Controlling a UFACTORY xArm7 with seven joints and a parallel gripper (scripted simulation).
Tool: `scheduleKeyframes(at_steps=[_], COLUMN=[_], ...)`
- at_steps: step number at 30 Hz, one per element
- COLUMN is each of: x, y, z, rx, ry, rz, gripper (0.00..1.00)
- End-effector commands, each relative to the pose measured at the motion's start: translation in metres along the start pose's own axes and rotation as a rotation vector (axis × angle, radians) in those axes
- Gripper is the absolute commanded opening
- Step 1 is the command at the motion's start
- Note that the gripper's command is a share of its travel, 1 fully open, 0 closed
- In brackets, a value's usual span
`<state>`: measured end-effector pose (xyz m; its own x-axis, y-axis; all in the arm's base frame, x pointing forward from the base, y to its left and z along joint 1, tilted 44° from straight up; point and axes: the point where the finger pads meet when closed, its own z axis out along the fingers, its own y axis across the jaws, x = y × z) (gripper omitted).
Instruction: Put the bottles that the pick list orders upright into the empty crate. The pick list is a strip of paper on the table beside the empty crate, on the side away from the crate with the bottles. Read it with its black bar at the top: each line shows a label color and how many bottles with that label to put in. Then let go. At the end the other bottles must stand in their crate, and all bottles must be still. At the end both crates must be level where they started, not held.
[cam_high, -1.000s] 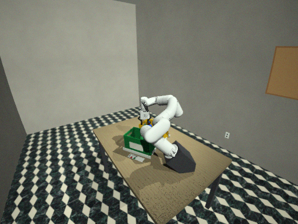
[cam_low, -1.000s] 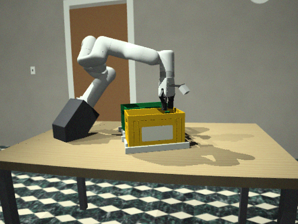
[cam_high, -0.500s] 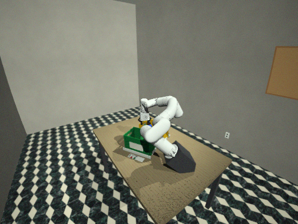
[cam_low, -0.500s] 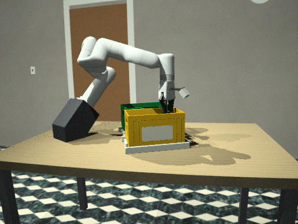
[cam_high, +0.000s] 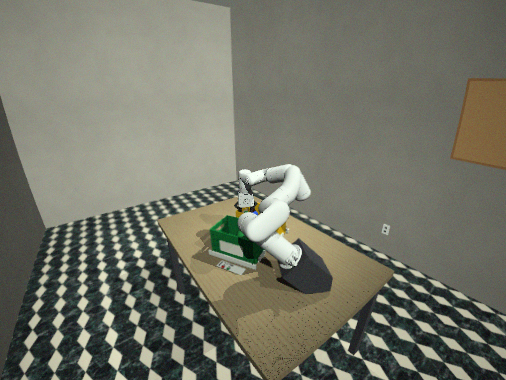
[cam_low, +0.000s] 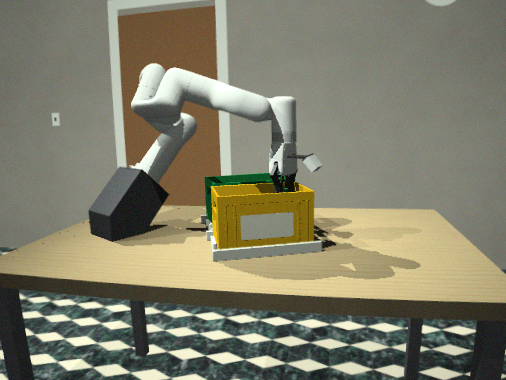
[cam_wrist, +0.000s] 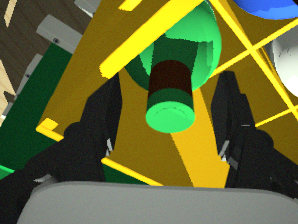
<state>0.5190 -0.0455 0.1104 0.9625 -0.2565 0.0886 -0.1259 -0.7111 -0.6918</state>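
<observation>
Wrist view: green bottle (cam_wrist: 170, 117) between the fingers, not touching
Claw (cam_high: 245, 209) (cam_low: 284, 190) (cam_wrist: 167, 86): partway open, gripping nothing
Yellow crate (cam_high: 239, 214) (cam_low: 267, 200) (cam_wrist: 145, 35): fingertips dipped inside

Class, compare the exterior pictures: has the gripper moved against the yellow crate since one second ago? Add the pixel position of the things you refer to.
Yes, downward: the gripper (cam_high: 245, 209) (cam_low: 285, 190) (cam_wrist: 167, 86) now reaches deeper past the rim of the yellow crate (cam_high: 239, 214) (cam_low: 265, 202) (cam_wrist: 70, 95).
</observation>
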Motion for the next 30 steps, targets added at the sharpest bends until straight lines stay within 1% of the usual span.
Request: scheduleKeyframes(at_steps=[1, 10, 11, 30], x=[0.0016, 0.0016, 0.0016, 0.0016], y=[0.0001, 0.0001, 0.0001, 0.0001], z=[-0.0011, -0.001, -0.0043, -0.0044], rx=[0.0, 0.0, 0.0, 0.0], ry=[0.006, 0.006, 0.006, 0.006], rz=[0.0, 0.0, 0.0, 0.0], gripper=[0.65, 0.65, 0.0, 0.0])
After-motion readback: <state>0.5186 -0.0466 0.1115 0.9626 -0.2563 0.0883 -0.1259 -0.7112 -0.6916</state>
